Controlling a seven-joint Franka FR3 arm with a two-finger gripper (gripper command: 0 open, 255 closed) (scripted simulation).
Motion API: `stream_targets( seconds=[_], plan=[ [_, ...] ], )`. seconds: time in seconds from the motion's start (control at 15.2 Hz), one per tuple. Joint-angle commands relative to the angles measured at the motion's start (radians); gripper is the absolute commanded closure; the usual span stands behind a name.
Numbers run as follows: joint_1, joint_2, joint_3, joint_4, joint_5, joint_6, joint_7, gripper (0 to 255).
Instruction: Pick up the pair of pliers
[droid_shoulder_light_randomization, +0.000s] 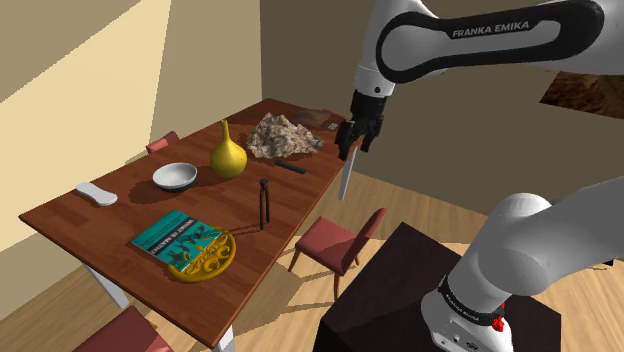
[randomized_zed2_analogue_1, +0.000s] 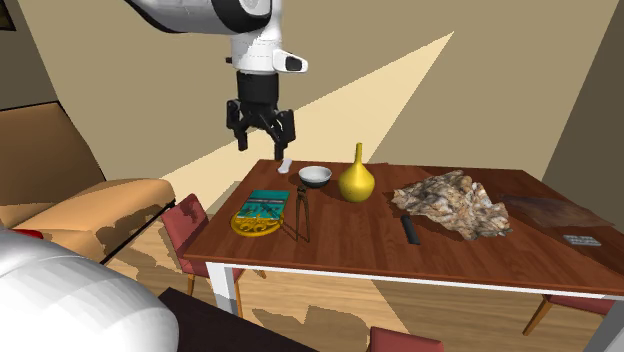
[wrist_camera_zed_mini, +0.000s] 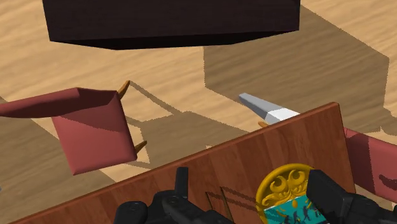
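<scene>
Two parted fingers (wrist_camera_zed_mini: 182, 183) high above table (droid_shoulder_light_randomization: 128, 207), pliers (droid_shoulder_light_randomization: 265, 203) well below them.

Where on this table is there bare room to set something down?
Bare wood runs along the table edge between the pliers and the black tool, and between the white piece and the book. Crowded where book, gold ornament and pliers cluster.

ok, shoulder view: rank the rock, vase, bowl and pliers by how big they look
1. rock, clearly the largest, though it sits farthest back on the table.
2. vase and bowl look about alike, too close to split.
3. pliers, thin, the smallest.
</scene>
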Motion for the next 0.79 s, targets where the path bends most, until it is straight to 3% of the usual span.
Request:
stream_targets(
  seconds=[0.0, 0.73],
  plan=[
    [0.002, 0.065, 0.013, 0.009, 0.0, 0.066, 0.012, 0],
    [0.005, 0.471, 0.071, 0.159, -0.044, 0.363, 0.098, 0]
  ],
)
